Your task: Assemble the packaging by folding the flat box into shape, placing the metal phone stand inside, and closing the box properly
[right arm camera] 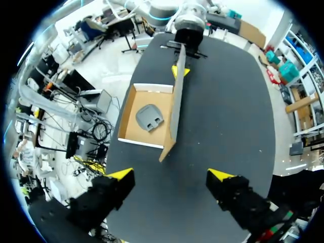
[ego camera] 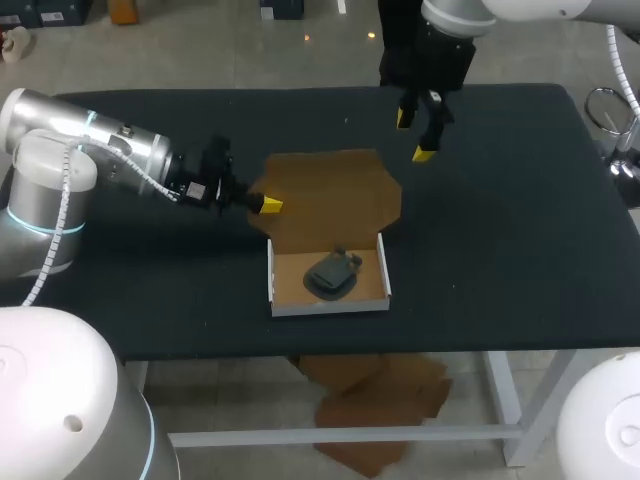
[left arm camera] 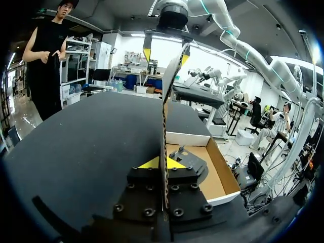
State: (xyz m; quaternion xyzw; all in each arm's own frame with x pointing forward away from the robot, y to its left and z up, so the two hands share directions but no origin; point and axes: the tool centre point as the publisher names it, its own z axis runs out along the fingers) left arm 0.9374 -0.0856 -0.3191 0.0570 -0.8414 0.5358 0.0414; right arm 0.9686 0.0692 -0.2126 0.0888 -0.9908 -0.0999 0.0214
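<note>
A cardboard box tray (ego camera: 330,305) with white outer walls sits on the table, near its front edge. The dark metal phone stand (ego camera: 333,275) lies inside it. The brown lid (ego camera: 330,190) stands raised from the tray's far side. My left gripper (ego camera: 268,205) is shut on the lid's left edge. In the left wrist view the lid (left arm camera: 164,126) runs edge-on between the fingers of that gripper (left arm camera: 162,163), with the stand (left arm camera: 190,162) beside it. My right gripper (ego camera: 414,135) hangs open above the lid's far right corner. From there it (right arm camera: 171,174) looks down on the lid (right arm camera: 177,101) and the stand (right arm camera: 149,116).
The box stands near the middle of the black table (ego camera: 500,220). Bare tabletop stretches to the left and right of it. The table's front edge lies just in front of the tray.
</note>
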